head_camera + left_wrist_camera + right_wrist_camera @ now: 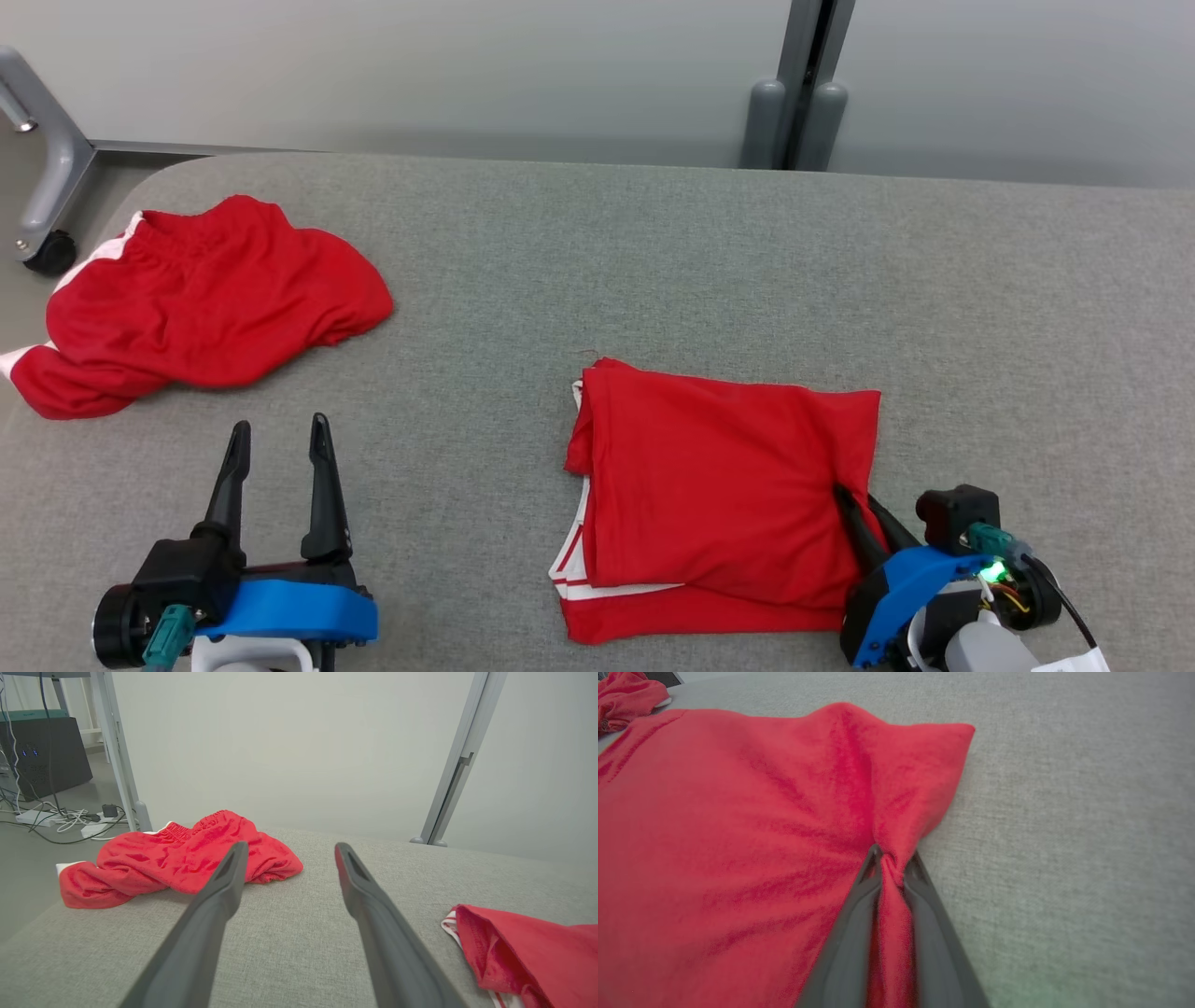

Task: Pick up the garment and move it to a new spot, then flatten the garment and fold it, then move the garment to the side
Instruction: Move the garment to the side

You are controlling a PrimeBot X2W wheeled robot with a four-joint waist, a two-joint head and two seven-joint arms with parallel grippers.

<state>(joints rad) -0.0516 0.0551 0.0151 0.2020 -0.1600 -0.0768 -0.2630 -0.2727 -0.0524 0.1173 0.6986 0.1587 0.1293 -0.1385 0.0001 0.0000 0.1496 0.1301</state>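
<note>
On the grey worktop [653, 252], close to the front edge and right of the middle: a folded red garment [719, 485], roughly rectangular, mostly flat, with white trim along its left and front sides. At its right side, near the front, the right gripper [854, 495], fingers reaching in from the front edge and narrowed onto a pinched ridge of red fabric. In the right wrist view, the same grip up close: right gripper [893, 855] partly closed, with a twisted fold of the folded red garment [738, 835] squeezed between the two dark fingers and creases fanning out from the pinch toward the cloth's far-right corner. Hard to tell how many layers caught in that pinch, possibly just the top ones.

Near the front edge on the left side, the left gripper [280, 425], fingers spread wide, nothing between them, well apart from both cloths. In the left wrist view, left gripper [290, 849] open above bare grey surface, pointing toward the far edge.

By the far-left corner, a crumpled red garment [205, 294] with white trim, bunched in a heap right at the left edge, well apart from the folded one. Beyond that corner, a grey wheeled frame leg [51, 177]; beyond the far edge, a grey upright post [794, 112].
</note>
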